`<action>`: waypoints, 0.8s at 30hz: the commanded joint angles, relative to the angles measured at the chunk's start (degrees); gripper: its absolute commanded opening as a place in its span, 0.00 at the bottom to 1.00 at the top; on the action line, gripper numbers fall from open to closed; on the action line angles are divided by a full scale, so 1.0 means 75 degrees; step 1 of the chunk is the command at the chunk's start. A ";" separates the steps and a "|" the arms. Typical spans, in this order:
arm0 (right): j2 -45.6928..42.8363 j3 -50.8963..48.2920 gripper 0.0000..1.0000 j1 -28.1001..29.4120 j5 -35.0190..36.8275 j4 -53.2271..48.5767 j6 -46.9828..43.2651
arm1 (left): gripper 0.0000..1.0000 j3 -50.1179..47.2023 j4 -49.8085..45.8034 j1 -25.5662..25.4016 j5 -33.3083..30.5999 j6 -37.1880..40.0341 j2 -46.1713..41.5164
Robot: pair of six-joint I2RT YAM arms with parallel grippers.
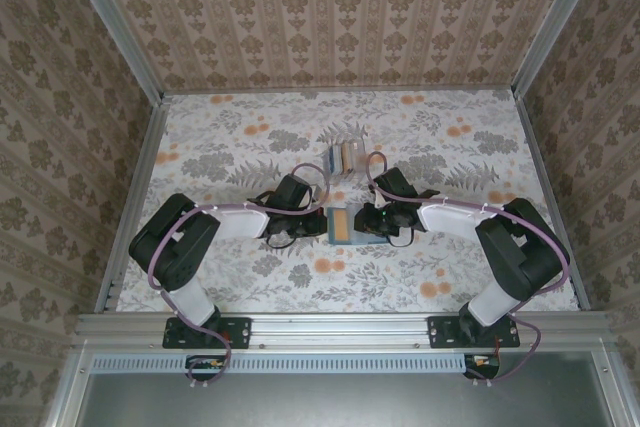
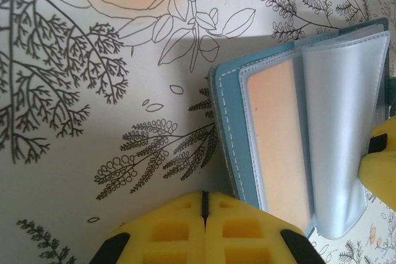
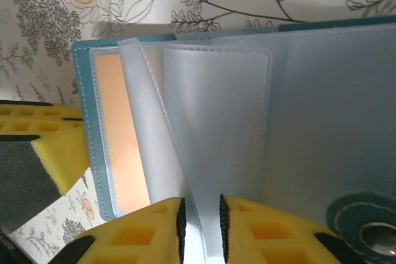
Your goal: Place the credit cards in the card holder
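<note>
One card holder [image 1: 340, 224] lies spread open near the middle of the flowered table [image 1: 230, 147], right between the two arms. Its teal cover is face down, and the tan lining shows through the first of its clear sleeves [image 2: 278, 146]. Several more frosted sleeves fan up from the spine. A metal snap [image 3: 377, 238] sits on a teal tab at the corner nearest the right wrist camera.

The right gripper [image 3: 201, 227] has come in from the right side. Its yellow fingers [image 3: 154, 230] are partly open, with one clear sleeve loose in the gap between them, and that page is lifted away from the rest.

The left gripper [image 2: 204, 214] is at the holder's opposite edge. Its two yellow pads are pressed flat against each other along a thin seam with nothing between them. The tips are just beside the teal cover's corner, and I can't tell whether they actually touch it.

Farther back on the table, well apart from the holder, stands a small clear box [image 1: 362, 157]. The credit cards [image 1: 346, 157] seem to be standing upright inside it, some bluish, some tan and some pale. From the overhead view they are too small to count.
</note>
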 commanded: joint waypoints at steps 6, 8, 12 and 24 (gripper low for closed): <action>-0.0036 -0.0184 0.31 0.0035 -0.0500 0.0562 0.0249 | 0.00 0.0059 -0.0731 -0.0180 0.0094 0.0020 0.0131; -0.0052 -0.0196 0.33 0.0033 -0.0558 0.0668 0.0289 | 0.00 0.0049 -0.0739 -0.0177 0.0119 0.0015 0.0091; -0.0137 -0.0184 0.40 0.0033 -0.0478 0.0631 0.0245 | 0.00 0.0052 -0.0760 -0.0168 0.0040 0.0071 0.0031; -0.0310 -0.0329 0.47 -0.0062 -0.0278 0.0612 0.0163 | 0.01 0.0179 -0.0833 -0.0118 0.0054 0.0152 0.0012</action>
